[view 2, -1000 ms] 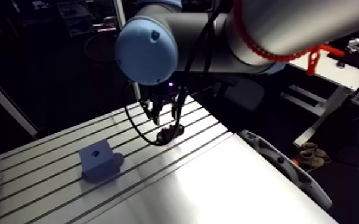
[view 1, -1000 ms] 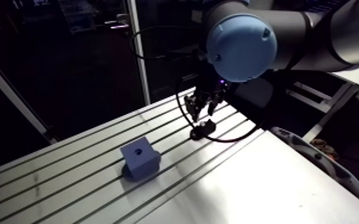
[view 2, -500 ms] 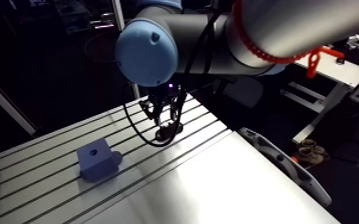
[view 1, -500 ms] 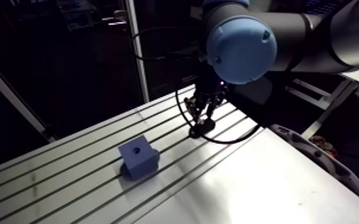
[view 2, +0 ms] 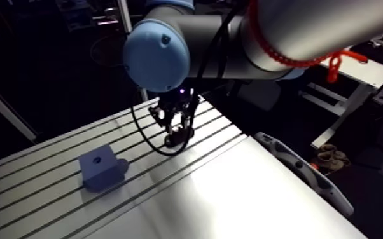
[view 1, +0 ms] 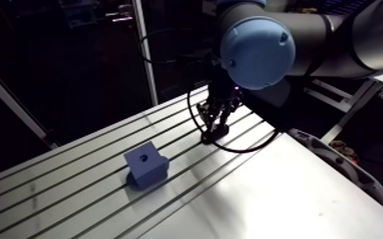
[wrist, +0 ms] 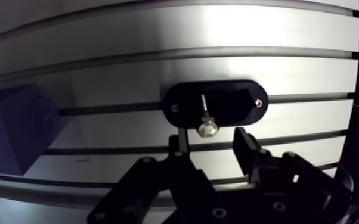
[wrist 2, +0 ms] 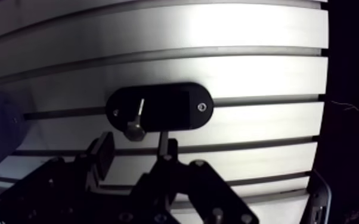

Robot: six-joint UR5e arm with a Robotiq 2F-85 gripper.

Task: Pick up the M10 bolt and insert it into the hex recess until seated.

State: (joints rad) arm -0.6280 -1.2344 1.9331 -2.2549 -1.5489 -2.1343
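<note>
In the wrist view the M10 bolt (wrist: 206, 124) stands in a black oval holder (wrist: 241, 106) on the slotted table (wrist: 158, 36), its hex head toward me. My gripper (wrist: 210, 145) is open just over it. The bolt's head lies a little ahead of the gap between the two fingertips and touches neither. A blue block (wrist: 6, 134) with the hex recess in its top face (view 1: 144, 157) sits off to one side of the gripper. In the arm view the gripper (view 1: 215, 124) hangs low over the holder (view 1: 212, 136) at the table's far side.
The table's slots (view 1: 73, 184) run across its length under the block and the holder. A smooth bright plate (view 1: 277, 197) covers the near right part. A pale curved rail (view 1: 334, 162) lies along the right edge.
The gripper has come down closer to the holder and the bolt. The arm view has shifted slightly with the arm; block and holder stay put.
</note>
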